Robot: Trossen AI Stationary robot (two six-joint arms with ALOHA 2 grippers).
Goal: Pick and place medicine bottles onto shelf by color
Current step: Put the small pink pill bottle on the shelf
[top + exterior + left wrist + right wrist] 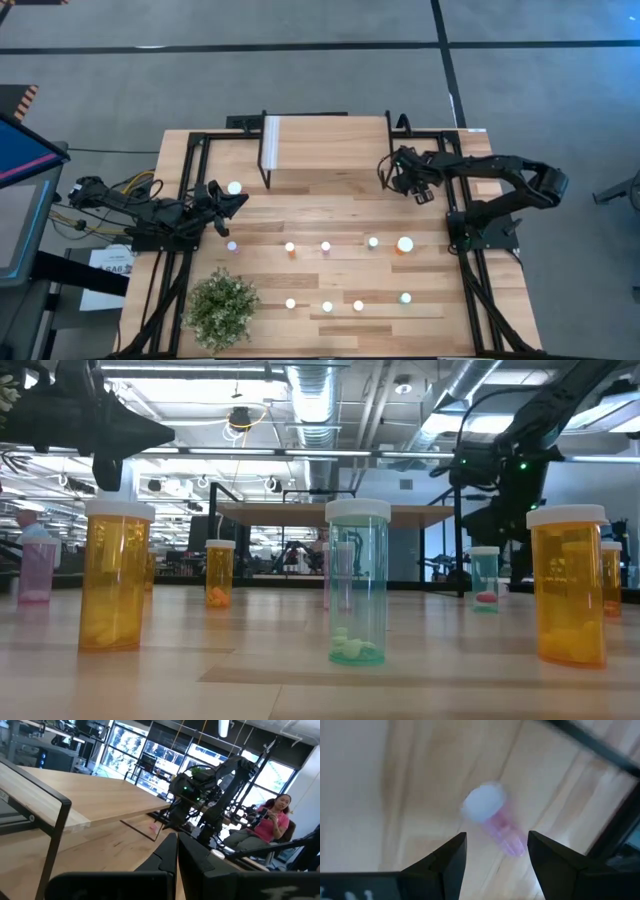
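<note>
Several small white-capped bottles, orange, pink and teal, stand in two rows on the near half of the table [330, 275]. The larger orange ones [115, 575] [567, 585] and a teal one [357, 582] stand out in the low view. The shelf [330, 145] stands at the far edge. My right gripper [403, 183] hovers open just right of the shelf, above a pink bottle [492, 817] that shows blurred between and beyond its fingers [451, 857], untouched. My left gripper [232, 200] is at the table's left side, fingers [170, 851] shut. A white cap [234, 187] shows by its fingertips. My left gripper stands right beside the white-capped bottle [234, 187] in the high view. Its own wrist view shows nothing between the shut fingers, so I cannot tell whether it touches that bottle.
A green potted plant [222, 308] sits at the near left corner. Black frame rails [190, 200] [470, 270] run along both sides of the table. A person in pink [277, 820] sits beyond the table. Bare wood lies between the shelf and the far bottle row.
</note>
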